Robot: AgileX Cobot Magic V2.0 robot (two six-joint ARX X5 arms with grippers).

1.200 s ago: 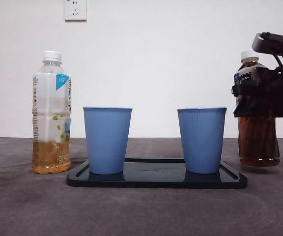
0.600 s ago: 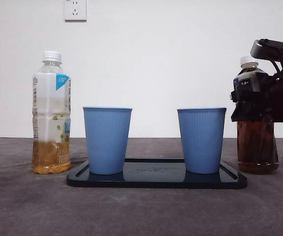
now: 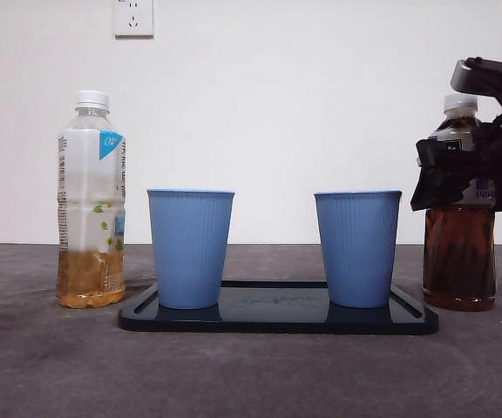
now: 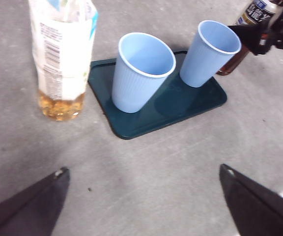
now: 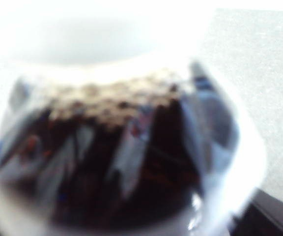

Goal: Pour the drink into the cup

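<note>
A: Two cups (image 3: 190, 248) on the dark tray (image 3: 277, 315), both upright and empty as far as the left wrist view shows. Right gripper (image 3: 473, 170) is at the dark tea bottle (image 3: 458, 235), at its upper body, far side of the tray from the pale bottle (image 3: 91, 200).

B: Jaw state?

A: Right wrist view is filled with the bottle, blurred, right against the lens. Front view shows the black jaws wrapped around the shoulder, but I read them as opening to release the bottle. Bottle base looks to be on the table, just beside the tray's end, upright.

B: Left gripper (image 4: 141, 196)?

A: Idle, jaws spread wide, holding nothing, looking down at the tray from well back.

B: Advice for the step?

A: White cap (image 3: 460, 102) looks to be on, so that needs handling before any pour. Otherwise: grip again, lift straight up, clear the rim of the near cup (image 3: 357, 248), bring the mouth over its centre, tilt slowly. Jaws are high, so the heavy lower half may swing.

B: Bottle look?

A: Clear plastic, dark brown liquid roughly two thirds full, dark label band near the shoulder. Thin walls, may flex under squeeze.
</note>
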